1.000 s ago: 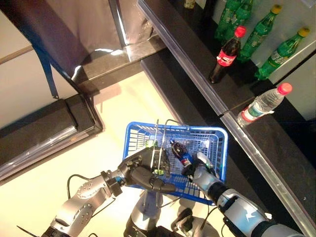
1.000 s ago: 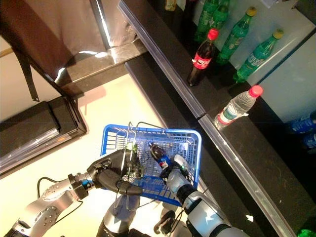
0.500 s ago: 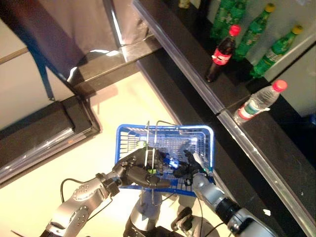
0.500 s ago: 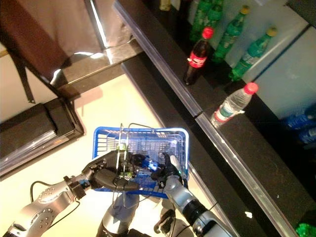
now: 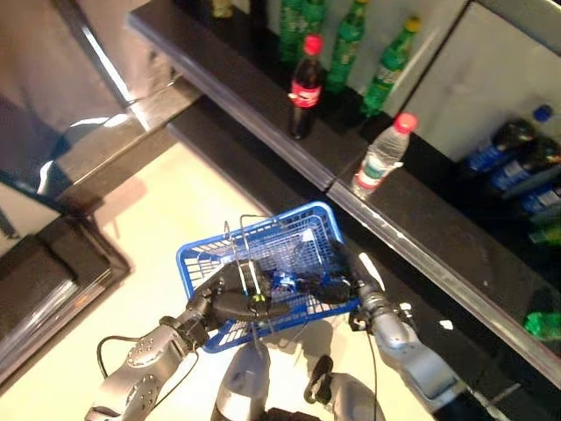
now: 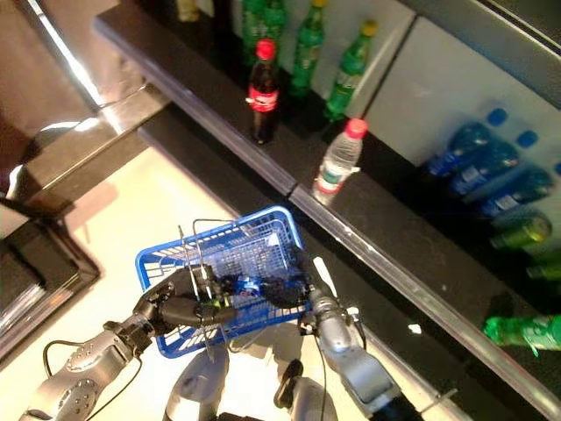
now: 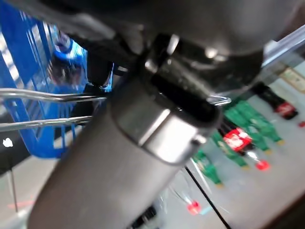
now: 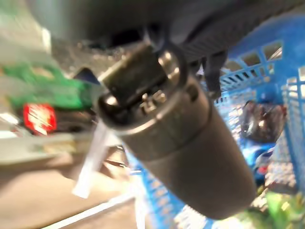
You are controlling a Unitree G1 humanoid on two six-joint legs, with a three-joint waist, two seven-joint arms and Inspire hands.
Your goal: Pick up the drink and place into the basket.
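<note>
My left hand (image 5: 230, 301) is shut on the wire handles (image 5: 247, 267) of a blue basket (image 5: 197, 263) and holds it up in front of me. The drink, a dark bottle with a blue label (image 5: 286, 282), lies on its side inside the basket, also seen as the bottle (image 8: 263, 128) in the right wrist view. My right hand (image 5: 340, 282) reaches over the basket's right rim with its fingers relaxed, just beside the bottle and apart from it.
A black shelf ledge (image 5: 263, 105) runs diagonally behind the basket. On it stand a cola bottle (image 5: 302, 88), green bottles (image 5: 351, 35) and a water bottle with a red cap (image 5: 381, 158). Blue bottles (image 5: 517, 162) lie further right. Pale floor (image 5: 140, 289) spreads to the left.
The whole picture has shifted, so the camera moved. The drink has gone from my right hand's grasp above the basket to lying inside it. My left hand still holds the handles.
</note>
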